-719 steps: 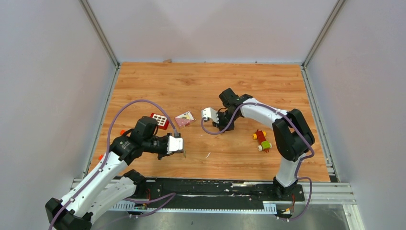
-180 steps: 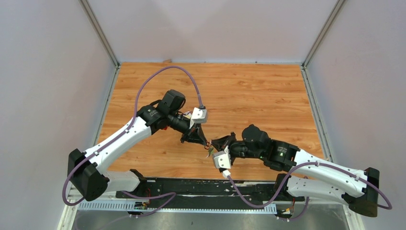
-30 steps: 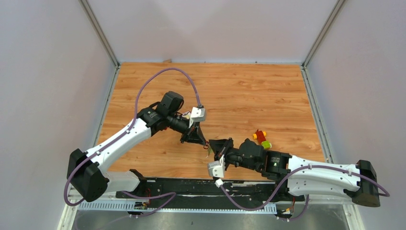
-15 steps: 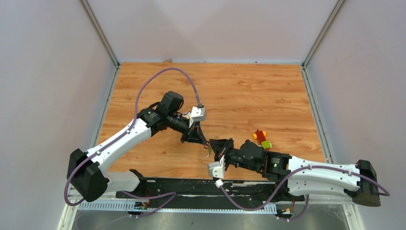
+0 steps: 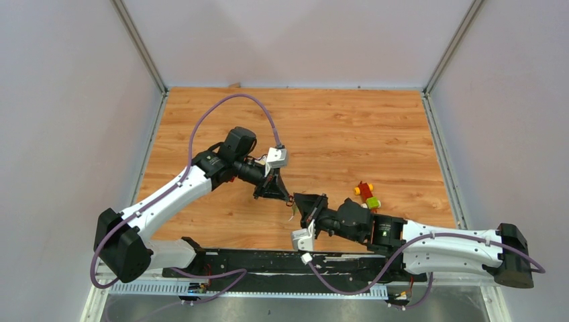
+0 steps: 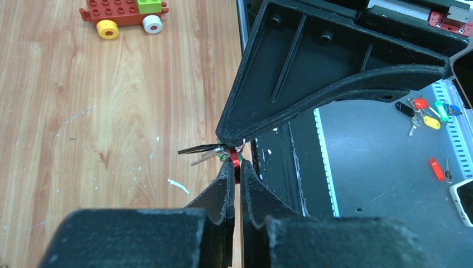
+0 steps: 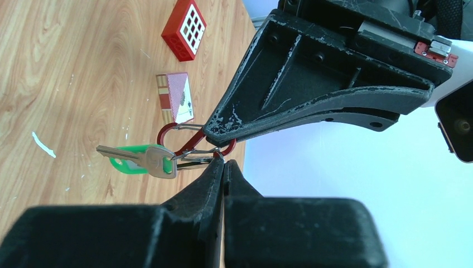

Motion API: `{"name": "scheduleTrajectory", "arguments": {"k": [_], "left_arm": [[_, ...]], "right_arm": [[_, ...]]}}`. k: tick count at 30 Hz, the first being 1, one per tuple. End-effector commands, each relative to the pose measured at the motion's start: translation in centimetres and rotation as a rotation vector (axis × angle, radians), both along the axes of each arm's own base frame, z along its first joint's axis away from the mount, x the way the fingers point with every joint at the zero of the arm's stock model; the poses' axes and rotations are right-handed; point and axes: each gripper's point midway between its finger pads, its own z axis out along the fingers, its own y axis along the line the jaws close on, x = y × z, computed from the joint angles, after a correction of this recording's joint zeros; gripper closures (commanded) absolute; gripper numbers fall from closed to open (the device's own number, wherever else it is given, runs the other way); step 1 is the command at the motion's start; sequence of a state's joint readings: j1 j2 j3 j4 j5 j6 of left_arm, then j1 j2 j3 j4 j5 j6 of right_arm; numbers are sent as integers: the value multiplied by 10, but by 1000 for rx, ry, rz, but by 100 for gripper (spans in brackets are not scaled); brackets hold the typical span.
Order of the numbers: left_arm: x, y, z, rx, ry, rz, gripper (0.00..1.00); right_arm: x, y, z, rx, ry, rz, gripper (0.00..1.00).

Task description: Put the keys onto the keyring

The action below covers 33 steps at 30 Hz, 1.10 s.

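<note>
The keyring (image 7: 177, 135), a thick red carabiner with a wire gate, hangs in the air between both grippers. My left gripper (image 6: 235, 166) is shut on its red edge (image 6: 235, 158). The green-headed key (image 7: 136, 158) hangs on the loop. A second key (image 7: 192, 162) shows edge-on as a thin blade; its head is hidden. My right gripper (image 7: 223, 163) is shut at the small metal ring on that key, right against the keyring. In the top view both gripper tips (image 5: 287, 198) (image 5: 296, 201) meet above the table's front middle, with the keys (image 5: 293, 210) dangling below.
A red-yellow-green toy block cluster (image 5: 366, 194) lies right of the grippers, also in the left wrist view (image 6: 124, 14). A red box with white squares (image 7: 184, 29) and a small card pack (image 7: 174, 97) lie behind the left arm. Spare keys (image 6: 426, 111) lie off the table.
Over the last second my right gripper has edged slightly toward the left gripper. The left arm and the keyring have held still.
</note>
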<state>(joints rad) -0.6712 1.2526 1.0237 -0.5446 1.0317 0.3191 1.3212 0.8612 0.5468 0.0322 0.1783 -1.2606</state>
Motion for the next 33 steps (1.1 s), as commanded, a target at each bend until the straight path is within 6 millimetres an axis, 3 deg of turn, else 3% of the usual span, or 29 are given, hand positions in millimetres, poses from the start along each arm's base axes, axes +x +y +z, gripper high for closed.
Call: {"name": "scheduleTrajectory", "arguments": {"k": [1, 15, 33], "left_arm": [[-31, -6, 21, -89, 96, -129, 100], [-33, -9, 38, -146, 142, -150, 100], [-20, -7, 19, -76, 68, -90, 100]], "right_arm": [[9, 2, 58, 198, -124, -36, 100], [10, 0, 52, 209, -144, -44, 100], [2, 2, 52, 201, -68, -6, 100]]}}
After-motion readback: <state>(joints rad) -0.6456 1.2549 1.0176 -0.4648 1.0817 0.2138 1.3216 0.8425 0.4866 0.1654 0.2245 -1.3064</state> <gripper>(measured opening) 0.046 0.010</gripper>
